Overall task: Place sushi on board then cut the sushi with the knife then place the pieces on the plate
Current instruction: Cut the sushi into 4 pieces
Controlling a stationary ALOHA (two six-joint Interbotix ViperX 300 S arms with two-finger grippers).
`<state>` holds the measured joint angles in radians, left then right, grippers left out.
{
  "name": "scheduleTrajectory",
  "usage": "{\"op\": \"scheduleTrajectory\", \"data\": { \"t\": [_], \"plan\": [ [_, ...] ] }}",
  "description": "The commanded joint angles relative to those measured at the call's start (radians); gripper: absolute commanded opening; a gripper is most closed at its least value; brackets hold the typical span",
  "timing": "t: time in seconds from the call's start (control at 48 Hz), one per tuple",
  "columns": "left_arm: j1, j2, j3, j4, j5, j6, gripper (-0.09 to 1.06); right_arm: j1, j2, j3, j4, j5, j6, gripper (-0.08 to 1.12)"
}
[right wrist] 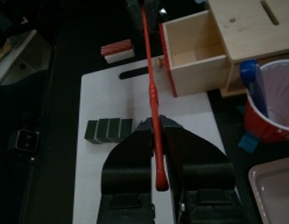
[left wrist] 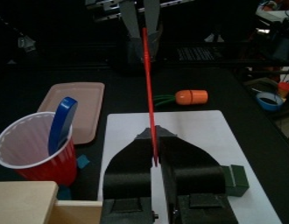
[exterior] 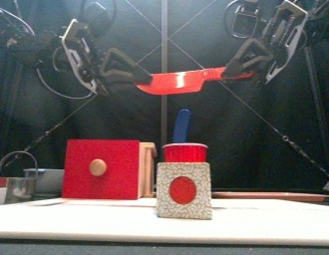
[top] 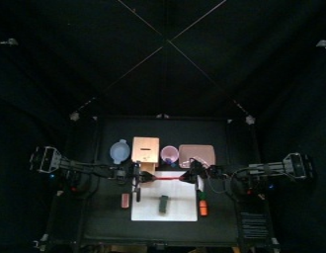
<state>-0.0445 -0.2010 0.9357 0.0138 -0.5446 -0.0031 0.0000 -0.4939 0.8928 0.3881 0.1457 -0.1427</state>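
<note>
High above the white cutting board [top: 146,208], both grippers hold one red toy knife [exterior: 180,78] level between them. My left gripper [exterior: 128,82] is shut on one end and my right gripper [exterior: 242,68] on the other. The blade runs edge-on between the left jaws [left wrist: 153,150] and the right jaws [right wrist: 158,144]. On the board lies the dark green sushi roll [top: 165,205], also seen as dark green blocks [right wrist: 109,129]. Its near end [exterior: 183,191] shows a red centre in white. The pink plate [top: 195,154] sits at the back right.
The red cup [exterior: 184,152] with the blue knife [exterior: 182,125] stands behind the board, beside the wooden box [exterior: 101,169] with its red drawer front. A blue-grey bowl [top: 120,151] is at the back left. A red-and-white toy [right wrist: 116,52] and an orange toy [left wrist: 192,96] flank the board.
</note>
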Motion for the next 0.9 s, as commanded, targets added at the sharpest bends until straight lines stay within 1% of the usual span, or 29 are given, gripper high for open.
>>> {"op": "scheduleTrajectory", "data": {
  "t": [0.021, 0.083, 0.229, 0.375, 0.5, 0.542, 0.604, 0.667, 0.792, 0.854, 0.896],
  "plan": [
    [-0.029, -0.005, 0.005, 0.003, 0.008, 0.003, 0.36, 0.017, 0.025, 0.005, 0.041, 0.040, 0.003, 0.36],
    [-0.046, 0.002, 0.005, 0.000, 0.035, 0.002, 0.36, 0.031, 0.049, 0.005, 0.055, 0.048, 0.003, 0.36],
    [-0.061, 0.014, -0.009, -0.003, 0.098, -0.002, 0.36, 0.074, 0.106, -0.006, 0.080, 0.052, 0.003, 0.32],
    [-0.091, 0.048, -0.043, -0.018, 0.114, 0.000, 0.36, 0.115, 0.156, -0.020, 0.109, 0.052, 0.003, 0.30],
    [-0.114, 0.095, -0.078, -0.017, 0.137, 0.002, 0.36, 0.135, 0.190, -0.032, 0.126, 0.063, 0.003, 0.30],
    [-0.120, 0.115, -0.089, -0.015, 0.153, 0.005, 0.36, 0.141, 0.202, -0.038, 0.129, 0.071, 0.003, 0.30],
    [-0.126, 0.150, -0.109, -0.012, 0.192, 0.005, 0.36, 0.158, 0.224, -0.055, 0.132, 0.086, 0.005, 0.30],
    [-0.129, 0.170, -0.127, -0.012, 0.233, 0.005, 0.36, 0.173, 0.245, -0.071, 0.132, 0.097, 0.005, 0.30],
    [-0.140, 0.184, -0.166, -0.011, 0.301, 0.005, 0.35, 0.202, 0.291, -0.098, 0.137, 0.107, 0.005, 0.30],
    [-0.153, 0.186, -0.179, -0.011, 0.322, 0.005, 0.35, 0.216, 0.314, -0.110, 0.137, 0.107, 0.005, 0.30],
    [-0.158, 0.187, -0.184, -0.011, 0.328, 0.005, 0.35, 0.222, 0.333, -0.120, 0.137, 0.109, 0.005, 0.30]
  ]
}}
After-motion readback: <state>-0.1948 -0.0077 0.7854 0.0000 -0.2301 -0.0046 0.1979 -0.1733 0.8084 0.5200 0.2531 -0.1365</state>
